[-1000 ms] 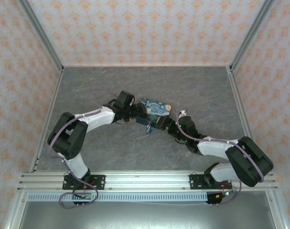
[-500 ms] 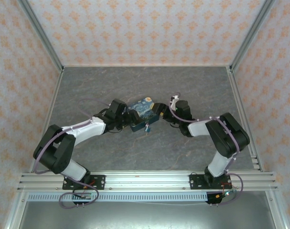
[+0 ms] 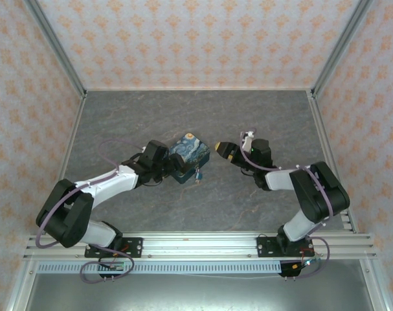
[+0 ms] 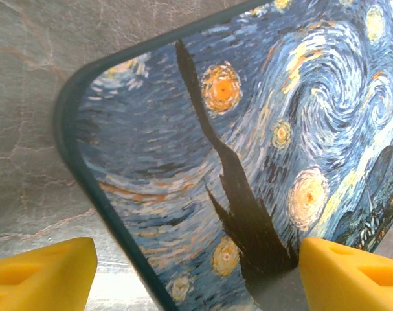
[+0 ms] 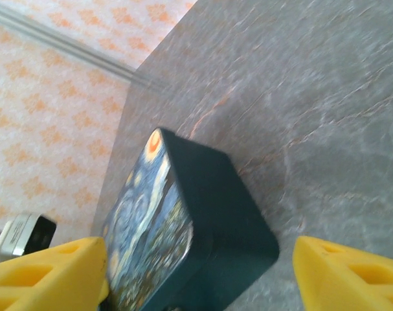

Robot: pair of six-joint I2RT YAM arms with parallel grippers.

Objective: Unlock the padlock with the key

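Observation:
The starry-print box [image 3: 189,153] lies mid-table, and its painted lid [image 4: 261,142] looks close and large in the left wrist view. A tiny padlock [image 3: 197,174] hangs at the box's near side. The key is too small to make out. My left gripper [image 3: 173,170] [image 4: 196,275] sits at the box's left corner with jaws wide. One yellow finger [image 4: 41,275] is off the rim with a gap, and the other [image 4: 355,272] is over the lid. My right gripper [image 3: 222,151] [image 5: 199,275] is open, a short way right of the box [image 5: 202,227], which it faces.
The grey marbled tabletop [image 3: 261,116] is walled by orange-patterned panels [image 3: 196,39] at the back and both sides. Aluminium posts [image 3: 57,48] stand in the far corners. A metal rail [image 3: 196,245] runs along the near edge, where both arm bases are fixed.
The box has shifted left and turned as the left arm drew back toward its base. The right gripper has pulled away to the right, leaving a gap to the box.

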